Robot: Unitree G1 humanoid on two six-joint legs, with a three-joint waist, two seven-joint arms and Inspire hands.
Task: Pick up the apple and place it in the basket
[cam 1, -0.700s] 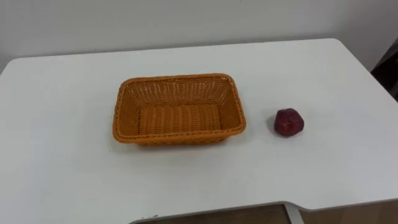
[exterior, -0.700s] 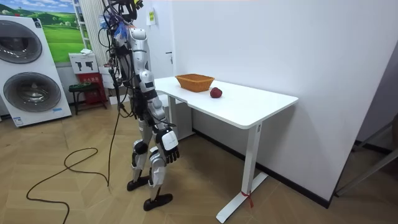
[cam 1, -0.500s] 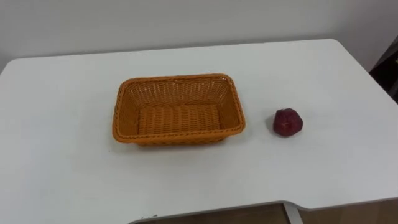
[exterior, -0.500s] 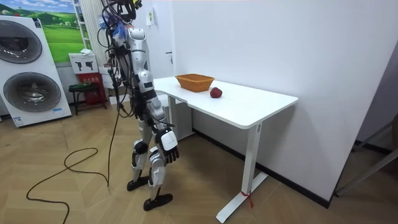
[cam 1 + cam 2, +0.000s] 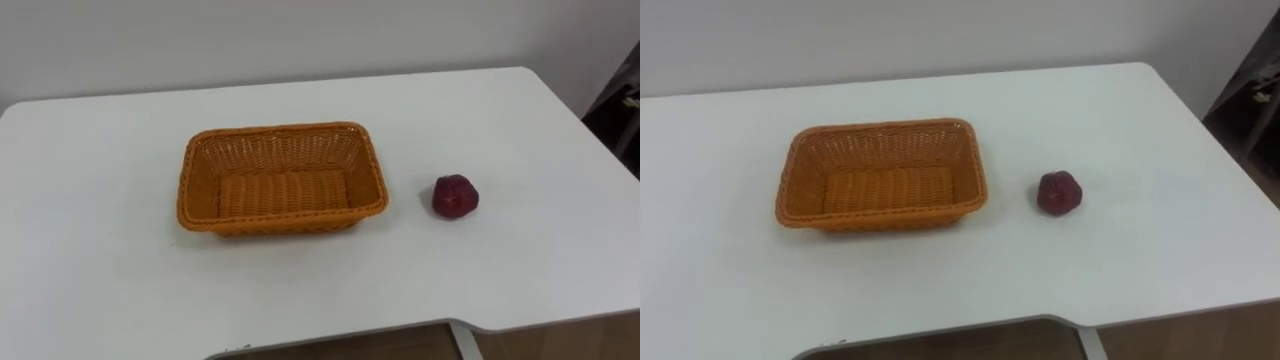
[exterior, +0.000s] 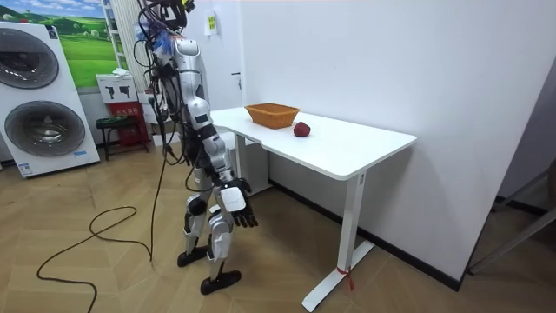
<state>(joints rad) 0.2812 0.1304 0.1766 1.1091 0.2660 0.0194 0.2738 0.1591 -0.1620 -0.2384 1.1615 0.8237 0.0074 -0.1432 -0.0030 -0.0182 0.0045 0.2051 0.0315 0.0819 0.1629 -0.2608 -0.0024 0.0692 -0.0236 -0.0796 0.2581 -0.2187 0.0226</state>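
Dark red, roundish apple (image 5: 455, 196) sits on the white tabletop (image 5: 100, 280), near the right side of the orange woven rectangular basket (image 5: 282, 180) and not touching it. In the room view the robot stands facing the table's long edge, its right hand (image 6: 236, 200) low beside its thigh, fingers loosely spread, holding nothing.

Basket (image 5: 270, 225) sits on the counter (image 5: 100, 280), a bit left of the middle, long side running left to right. Apple (image 5: 455, 196) is on the counter too, right of the basket, near it but apart, level with the basket's front half. Wall (image 6: 365, 61) runs behind the basket, along the counter's back edge. Washing machine (image 6: 39, 96) stands on the floor well apart from the basket, at the room view's left.
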